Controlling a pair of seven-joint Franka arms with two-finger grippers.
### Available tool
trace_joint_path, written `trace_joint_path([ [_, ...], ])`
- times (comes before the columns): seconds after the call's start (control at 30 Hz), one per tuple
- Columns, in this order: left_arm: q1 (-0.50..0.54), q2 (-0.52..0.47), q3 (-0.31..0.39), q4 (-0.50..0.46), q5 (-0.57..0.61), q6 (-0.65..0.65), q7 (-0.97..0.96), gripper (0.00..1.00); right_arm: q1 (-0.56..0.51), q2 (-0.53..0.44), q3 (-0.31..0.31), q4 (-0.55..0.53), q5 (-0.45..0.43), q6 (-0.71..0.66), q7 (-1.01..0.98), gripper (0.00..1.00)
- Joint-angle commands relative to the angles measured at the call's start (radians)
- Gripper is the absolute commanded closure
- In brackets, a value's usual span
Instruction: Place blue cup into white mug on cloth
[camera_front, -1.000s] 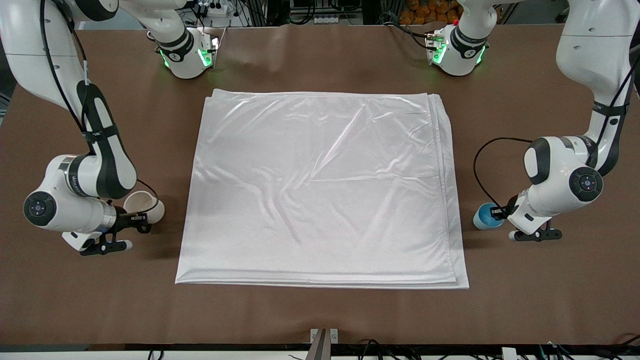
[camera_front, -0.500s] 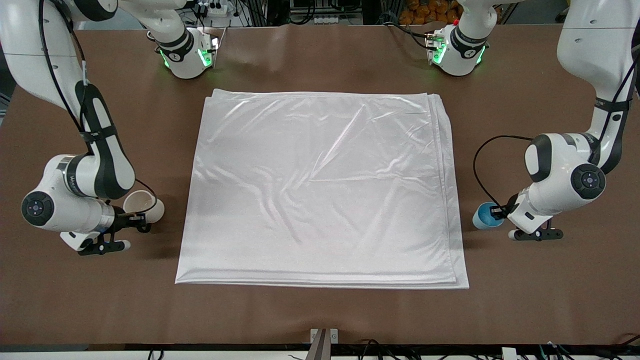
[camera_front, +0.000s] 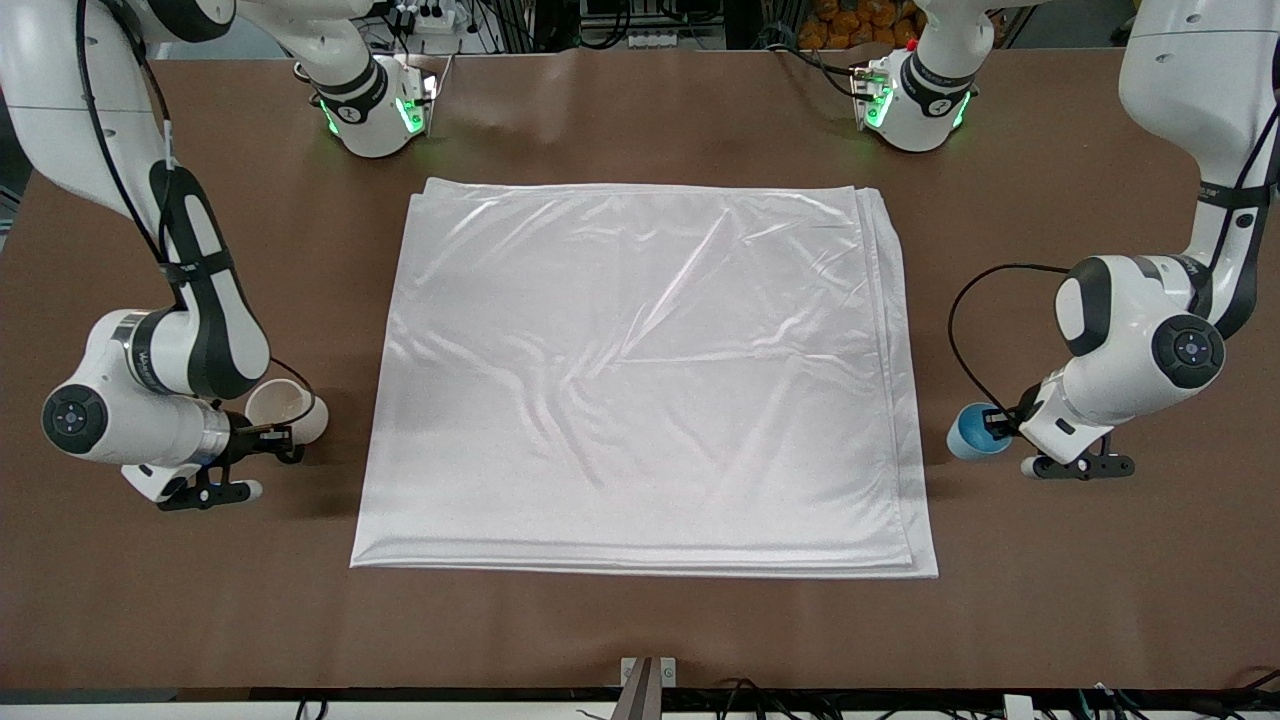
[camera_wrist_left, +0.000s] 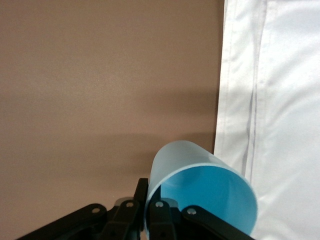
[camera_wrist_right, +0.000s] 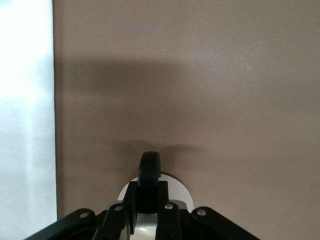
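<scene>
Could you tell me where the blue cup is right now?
In the front view, the blue cup sits at the left arm's end of the table, just off the cloth, gripped by the left gripper.

The cloth (camera_front: 640, 375) lies mid-table, the white mug (camera_front: 288, 413) off its right arm's end, the blue cup (camera_front: 972, 432) off its left arm's end.

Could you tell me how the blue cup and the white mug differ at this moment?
The blue cup is light blue and has no handle; the white mug is cream-white with a dark loop handle. The cup sits off the cloth at the left arm's end of the table, the mug at the right arm's end. The left gripper holds the cup, the right gripper the mug. Neither is on the cloth.
</scene>
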Motion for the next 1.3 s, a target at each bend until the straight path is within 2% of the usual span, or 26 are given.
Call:
trace_joint_path([
  [0.0, 0.003, -0.024, -0.007, 0.027, 0.005, -0.060, 0.004, 1.00, 0.009, -0.007, 0.016, 0.038, 0.001, -0.058, 0.065, 0.98],
  [0.17, 0.001, -0.024, -0.010, 0.065, 0.005, -0.112, 0.007, 1.00, 0.040, -0.011, 0.017, 0.084, 0.004, -0.159, 0.154, 0.99],
  [0.23, 0.003, -0.027, -0.022, 0.081, 0.005, -0.129, 0.007, 1.00, 0.052, -0.011, 0.030, 0.098, 0.032, -0.192, 0.211, 0.99],
  [0.33, 0.006, -0.035, -0.030, 0.105, 0.005, -0.159, 0.007, 1.00, 0.069, -0.013, 0.053, 0.107, 0.069, -0.198, 0.286, 0.99],
  [0.63, 0.003, -0.064, -0.054, 0.167, 0.014, -0.245, 0.012, 1.00, 0.132, -0.033, 0.120, 0.109, 0.096, -0.203, 0.571, 0.99],
  [0.83, 0.003, -0.090, -0.088, 0.174, 0.008, -0.253, 0.017, 1.00, 0.166, -0.034, 0.168, 0.109, 0.096, -0.190, 0.749, 0.99],
  [1.1, 0.000, -0.103, -0.131, 0.210, 0.008, -0.311, -0.014, 1.00, 0.239, -0.028, 0.166, 0.109, 0.104, -0.124, 0.921, 0.99],
  [1.27, -0.003, -0.103, -0.181, 0.242, 0.017, -0.356, -0.092, 1.00, 0.295, -0.016, 0.163, 0.100, 0.101, -0.046, 0.999, 0.99],
])
